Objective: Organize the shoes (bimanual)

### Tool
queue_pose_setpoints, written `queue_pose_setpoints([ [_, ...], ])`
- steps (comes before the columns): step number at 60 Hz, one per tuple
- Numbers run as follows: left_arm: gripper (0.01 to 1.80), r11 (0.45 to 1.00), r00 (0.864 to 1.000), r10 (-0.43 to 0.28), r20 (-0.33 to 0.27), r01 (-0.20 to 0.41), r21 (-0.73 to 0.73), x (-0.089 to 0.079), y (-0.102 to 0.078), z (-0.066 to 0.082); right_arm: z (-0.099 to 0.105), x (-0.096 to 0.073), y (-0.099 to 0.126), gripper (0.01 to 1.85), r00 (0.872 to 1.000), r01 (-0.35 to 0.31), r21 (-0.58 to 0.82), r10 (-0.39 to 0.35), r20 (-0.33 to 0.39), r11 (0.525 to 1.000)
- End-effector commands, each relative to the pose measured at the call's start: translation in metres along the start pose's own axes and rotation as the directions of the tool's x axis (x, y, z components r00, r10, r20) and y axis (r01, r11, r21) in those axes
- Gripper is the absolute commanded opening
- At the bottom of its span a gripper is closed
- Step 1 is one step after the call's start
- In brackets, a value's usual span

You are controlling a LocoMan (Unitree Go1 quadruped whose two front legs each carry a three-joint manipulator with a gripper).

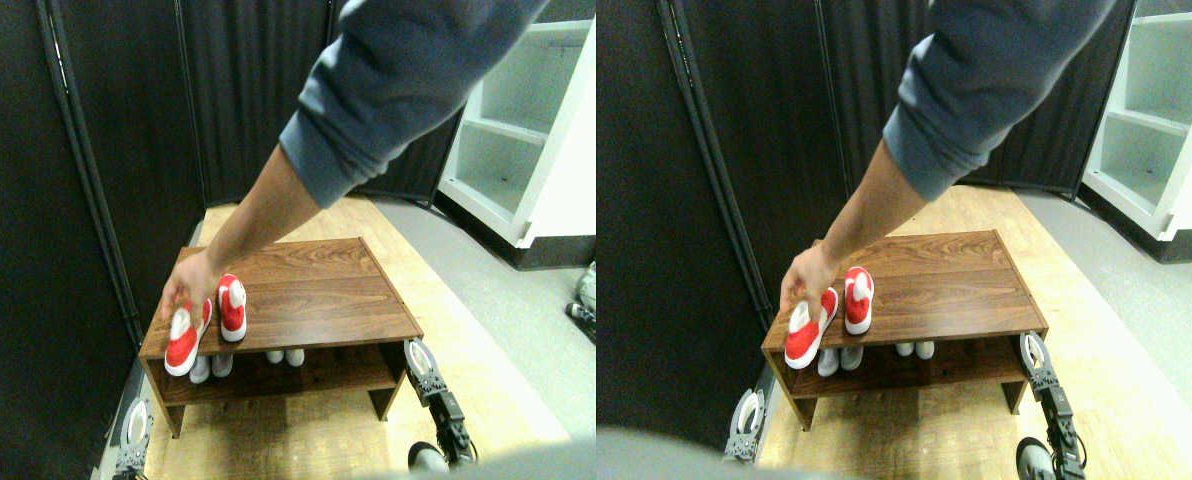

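Right end effector (418, 357) beside rack (336, 300), empty

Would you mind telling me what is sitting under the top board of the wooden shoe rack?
On the lower shelf under the top board, toes of two pale shoe pairs poke out. Their heels and the shelf's back are covered by the board.

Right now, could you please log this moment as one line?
person's hand on left red shoe | right red shoe beside, rack top | pale shoes lower shelf | robot idle
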Motion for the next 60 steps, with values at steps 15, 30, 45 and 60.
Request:
queue_pose_setpoints([
  [15, 1.40, 0.999, 0.999, 0.011, -0.042, -0.012, -0.034, 0.006, -0.010, -0.015, -0.001, 0.002, 0.008, 0.01, 0.999, -0.040, -0.002, 0.040, -0.006, 0.999],
  [30, 1.63, 0.998, 0.998, 0.040, -0.044, -0.042, -0.056, 0.040, -0.006, -0.035, 0.001, 0.002, 0.008, 0.01, 0.998, -0.054, -0.016, 0.053, -0.024, 0.998],
  [45, 1.57, 0.991, 0.993, 0.066, -0.102, -0.077, -0.109, 0.081, 0.005, -0.053, 0.005, 0.001, 0.009, 0.01, 0.999, -0.041, -0.009, 0.041, -0.002, 0.999],
  [60, 1.59, 0.986, 0.987, 0.089, -0.132, -0.106, -0.127, 0.112, 0.013, -0.062, 0.013, 0.000, 0.008, 0.01, 0.999, -0.044, -0.001, 0.044, 0.016, 0.999],
])
